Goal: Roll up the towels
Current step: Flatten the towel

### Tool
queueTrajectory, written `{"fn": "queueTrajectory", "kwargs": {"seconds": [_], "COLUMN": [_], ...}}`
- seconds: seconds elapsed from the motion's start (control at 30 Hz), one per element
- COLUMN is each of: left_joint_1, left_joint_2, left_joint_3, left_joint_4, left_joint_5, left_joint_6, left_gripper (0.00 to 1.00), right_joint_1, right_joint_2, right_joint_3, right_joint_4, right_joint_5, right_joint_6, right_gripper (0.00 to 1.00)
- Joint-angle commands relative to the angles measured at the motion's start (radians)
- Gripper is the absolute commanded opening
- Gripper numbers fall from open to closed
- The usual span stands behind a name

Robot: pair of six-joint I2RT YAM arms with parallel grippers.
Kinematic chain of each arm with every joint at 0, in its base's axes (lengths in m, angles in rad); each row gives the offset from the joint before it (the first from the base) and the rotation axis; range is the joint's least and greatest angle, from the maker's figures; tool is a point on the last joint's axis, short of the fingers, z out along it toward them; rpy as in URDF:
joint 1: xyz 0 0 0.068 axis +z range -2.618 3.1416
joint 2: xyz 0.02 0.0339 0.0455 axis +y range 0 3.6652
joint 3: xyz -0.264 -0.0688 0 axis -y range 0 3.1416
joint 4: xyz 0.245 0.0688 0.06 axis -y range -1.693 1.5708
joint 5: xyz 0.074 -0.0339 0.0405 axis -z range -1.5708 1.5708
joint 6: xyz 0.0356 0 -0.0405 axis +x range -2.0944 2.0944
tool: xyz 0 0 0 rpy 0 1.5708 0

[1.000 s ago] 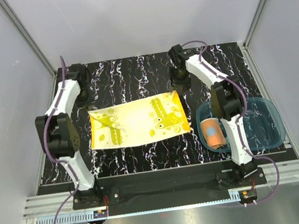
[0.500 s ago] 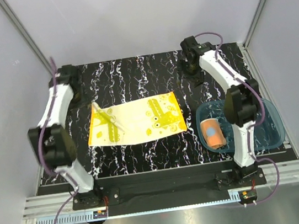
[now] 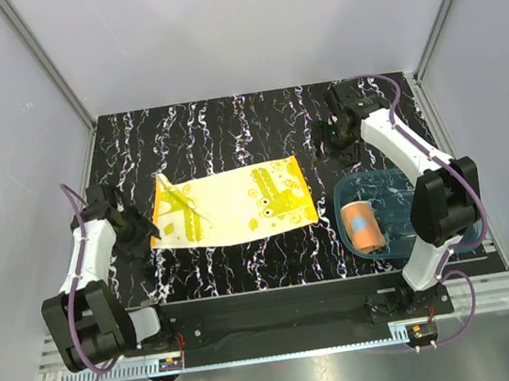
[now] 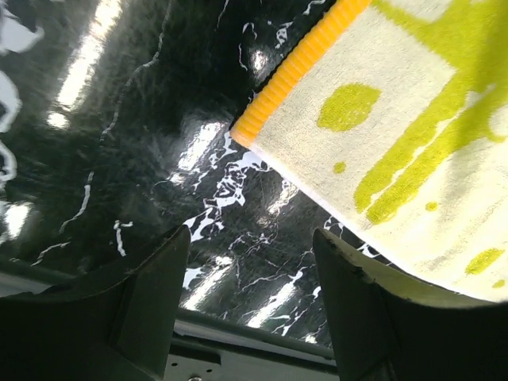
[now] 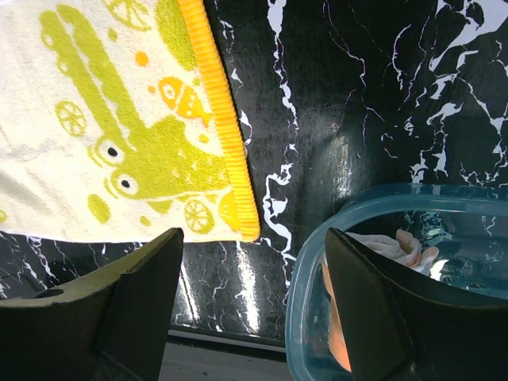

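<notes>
The yellow towel [image 3: 233, 205] lies spread flat mid-table, its far-left corner folded over. In the left wrist view its orange-edged corner [image 4: 397, 119] sits beyond my left gripper [image 4: 250, 238], which is open over bare table. From above, my left gripper [image 3: 137, 231] hovers just left of the towel's left edge. The orange towel [image 3: 364, 225] lies rolled in the blue tray [image 3: 463, 190]. Behind the tray my right gripper [image 3: 334, 134] stands open. In the right wrist view my right gripper [image 5: 254, 234] holds nothing, with the yellow towel [image 5: 119, 143] at left and the orange towel [image 5: 334, 334] at right.
The black marbled table [image 3: 227, 128] is boxed in by grey walls at the back and both sides. The tray's rim [image 5: 317, 254] lies close under my right gripper's right finger. A metal rail runs along the near edge.
Both grippers opened and moved away from the yellow towel's far corners. My left arm swung back to the near left; my right gripper drifted right. The towel settled with its far-left corner folded.
</notes>
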Motion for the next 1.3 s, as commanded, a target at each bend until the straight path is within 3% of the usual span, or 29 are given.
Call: {"fn": "queueTrajectory", "kwargs": {"seconds": [0.0,0.43,0.83,1.27], "left_joint_1": [0.02,0.018,0.018,0.017], "left_joint_2": [-0.002,0.038,0.075,0.136], "left_joint_3": [-0.034,-0.115,-0.215,-0.209], "left_joint_4": [0.165,0.282,0.397,0.458], "left_joint_5": [0.103,-0.026,-0.103,-0.115], "left_joint_6": [-0.036,-0.191,-0.239,-0.239], "left_gripper": [0.67,0.61,0.57,0.38], "right_joint_1": [0.007,0.007,0.007,0.006], "right_joint_2": [-0.064,-0.058,-0.03,-0.038], "right_joint_3": [-0.033,-0.058,-0.048,-0.107], "right_joint_4": [0.053,0.079,0.067,0.088], "right_joint_5": [-0.036,-0.074,-0.056,-0.113], "right_joint_6": [-0.006,0.003,-0.031,-0.025], "right_gripper": [0.78,0.77,0.77,0.75]}}
